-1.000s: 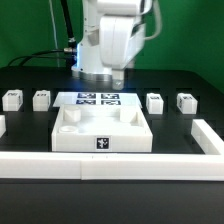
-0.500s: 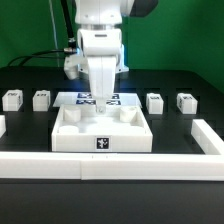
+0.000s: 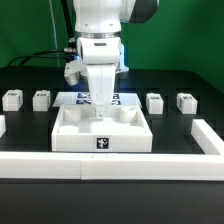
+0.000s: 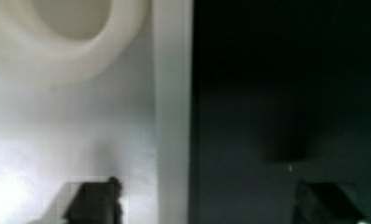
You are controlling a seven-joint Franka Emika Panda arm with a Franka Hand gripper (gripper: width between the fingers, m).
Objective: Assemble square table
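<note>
The white square tabletop [image 3: 100,140] lies tray-side up in the middle of the table, its tag facing the front. My gripper [image 3: 101,110] has come down onto its far rim. In the wrist view the tabletop [image 4: 75,120] with one round corner socket [image 4: 66,30] fills one half and the dark table the other. My gripper [image 4: 208,205] is open and straddles the tabletop's edge, one finger [image 4: 93,203] over the white and the other over the dark table, clear of the edge. Two white legs [image 3: 12,98] [image 3: 41,98] stand on the exterior view's left and two more [image 3: 155,101] [image 3: 186,101] on its right.
The marker board [image 3: 118,99] lies just behind the tabletop, partly hidden by my gripper. A long low white wall strip [image 3: 110,166] runs along the front and turns back at the exterior view's right [image 3: 212,136]. Cables hang behind the arm.
My gripper has moved toward the exterior view's left and come down from above the marker board onto the tabletop's far rim. The tabletop and legs have not moved.
</note>
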